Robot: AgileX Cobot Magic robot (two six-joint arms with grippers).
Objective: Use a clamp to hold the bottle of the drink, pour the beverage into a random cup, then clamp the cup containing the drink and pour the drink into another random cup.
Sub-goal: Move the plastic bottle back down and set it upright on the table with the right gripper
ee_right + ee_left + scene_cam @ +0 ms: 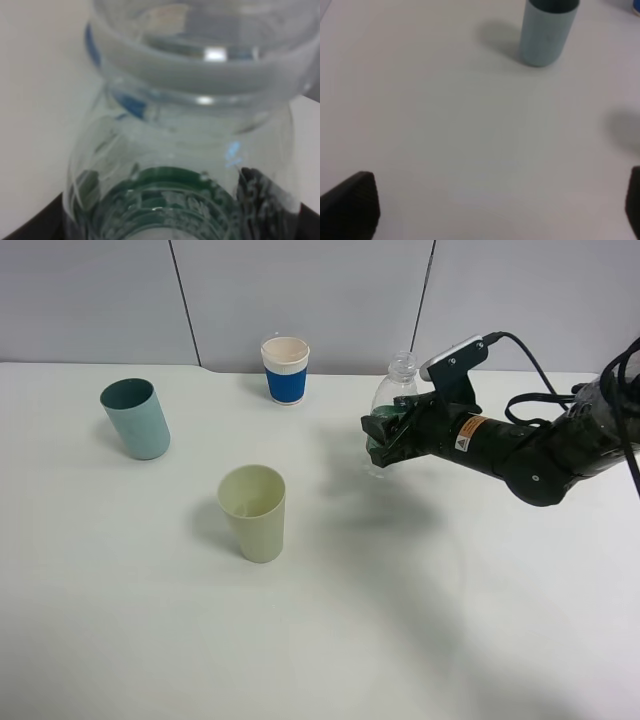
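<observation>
We see a white paper cup (286, 369) with a blue sleeve standing upright near the white table's (420, 620) back edge, before a grey panelled wall (300, 290).

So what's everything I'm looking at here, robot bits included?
teal tumbler: one, light teal, standing at the table's far left.
pale yellow-green tumbler: one, pale yellow-green, standing near the middle, closest to the front.
paper cup: one, white with a blue sleeve, at the back by the wall.
drink bottle: one, clear with a dark green label, no cap, held right of centre.
table: one, white, under everything.
wall: grey panels, behind the table.
right gripper: one, black, shut on the drink bottle.
left gripper: one, black fingers wide open, holding nothing, seen only from its own camera, over bare table.
</observation>
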